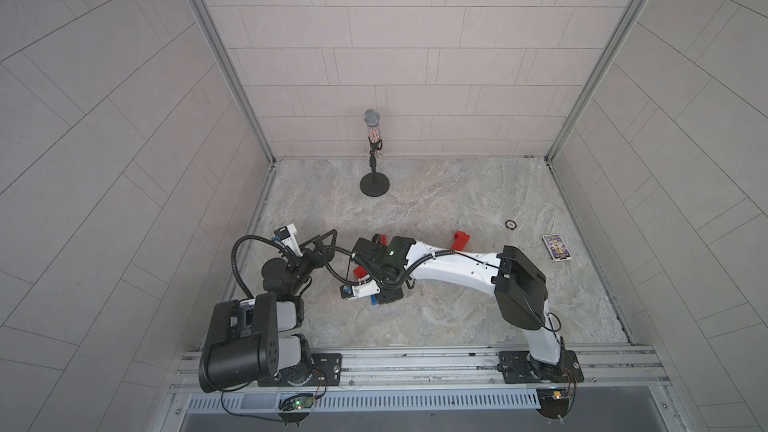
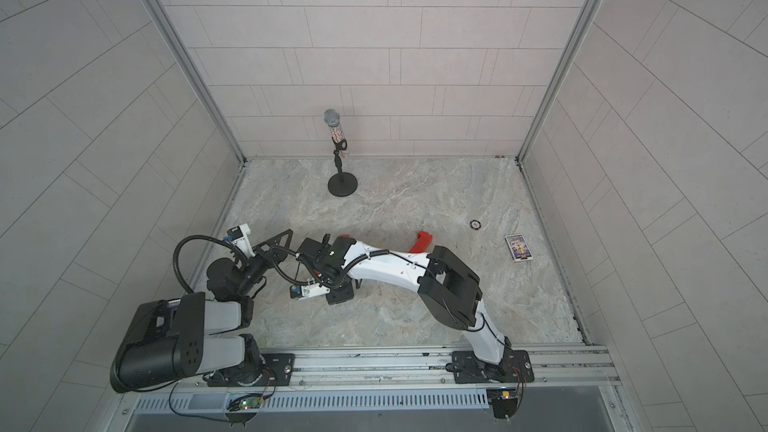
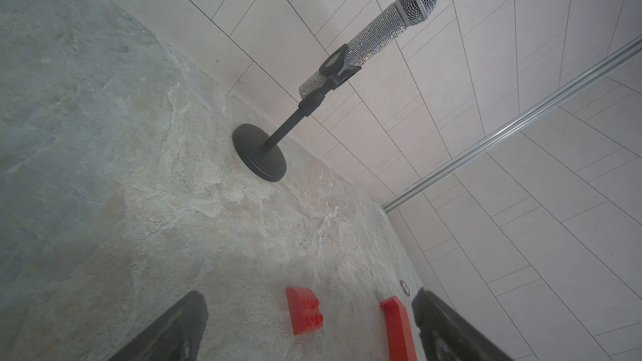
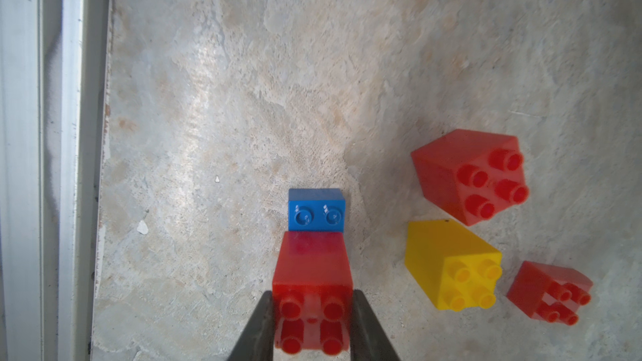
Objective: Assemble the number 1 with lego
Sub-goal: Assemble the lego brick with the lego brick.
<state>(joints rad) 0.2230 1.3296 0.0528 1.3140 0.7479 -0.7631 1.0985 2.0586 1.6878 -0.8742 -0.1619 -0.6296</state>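
Overhead first: in both top views the right arm stretches across the table toward its left-front part. The right tool points down there, with a sliver of the blue brick showing beneath it. The left tool hangs farther back and to the left, aimed toward the back wall, so the right arm is plainly the one on the job. A long red piece lies behind the right forearm. A microphone on its stand, a small ring and a printed card box stand well apart from the work.

From the left wrist, the left tool gapes wide with nothing in it. A sloped red brick lies untouched on the table ahead, between its fingers, with the long red piece beside it.

From the right wrist comes the relation that matters. The right tool is clamped on a red brick, one jaw on each flank, with the studs facing the camera. That brick sits squarely over the near end of the blue brick, whose long axis runs straight on away from the tool, two studs left bare beyond the red. Whether the red is pressed home or only resting on the studs I cannot tell. My reading is that the next move is a straight push down, with no sideways shift wanted.

A yellow brick, a second red brick and a small red brick lie together to one side, near the stack but apart from it. The metal rail runs along the other side, well apart. Nothing looks set to block the push.
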